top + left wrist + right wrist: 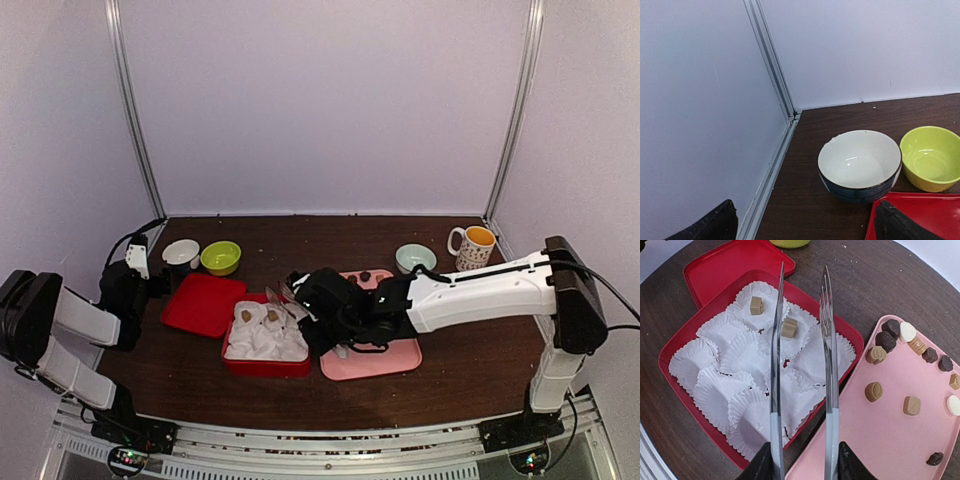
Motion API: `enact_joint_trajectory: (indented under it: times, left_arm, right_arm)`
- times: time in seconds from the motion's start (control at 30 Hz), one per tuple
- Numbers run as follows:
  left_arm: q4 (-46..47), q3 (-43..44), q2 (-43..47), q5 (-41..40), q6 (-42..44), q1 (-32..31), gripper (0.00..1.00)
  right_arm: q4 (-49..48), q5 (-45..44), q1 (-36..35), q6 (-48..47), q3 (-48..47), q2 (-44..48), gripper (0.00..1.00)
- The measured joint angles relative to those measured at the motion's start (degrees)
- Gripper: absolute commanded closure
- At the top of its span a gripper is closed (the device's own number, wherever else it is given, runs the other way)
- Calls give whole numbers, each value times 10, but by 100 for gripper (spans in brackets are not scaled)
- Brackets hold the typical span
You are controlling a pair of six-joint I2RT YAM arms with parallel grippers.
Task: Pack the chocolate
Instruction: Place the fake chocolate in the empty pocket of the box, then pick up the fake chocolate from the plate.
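Observation:
Two light-brown pieces of chocolate [756,305] [789,327] lie in white paper cups inside the red box [262,368]. Several more chocolate pieces [873,391], brown, dark and cream-white, are scattered on the pink tray [880,440] to the box's right. My right gripper [802,462] is shut on long metal tongs [774,390]. It hovers over the box's right edge. The tong arms stand apart with nothing between their tips. My left gripper [805,225] is open and empty at the far left, in front of the white bowl [860,162].
A green bowl [930,157] stands beside the white one, with the red lid [203,303] just in front. A pale blue bowl [414,258] and a mug [473,246] stand behind the pink tray. Enclosure walls close off the left, back and right.

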State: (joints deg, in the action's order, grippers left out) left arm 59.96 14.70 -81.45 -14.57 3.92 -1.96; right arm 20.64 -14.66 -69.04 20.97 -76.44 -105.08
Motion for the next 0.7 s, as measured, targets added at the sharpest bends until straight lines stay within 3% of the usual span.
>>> enact_joint_trajectory:
  times: [0.3, 0.7]
  left_arm:
    - [0, 0, 0, 0, 0, 0, 2]
    - [0, 0, 0, 0, 0, 0, 2]
  right_arm:
    - [9, -43, 0, 2, 34, 84, 63]
    - [52, -105, 0, 8, 76, 96, 63]
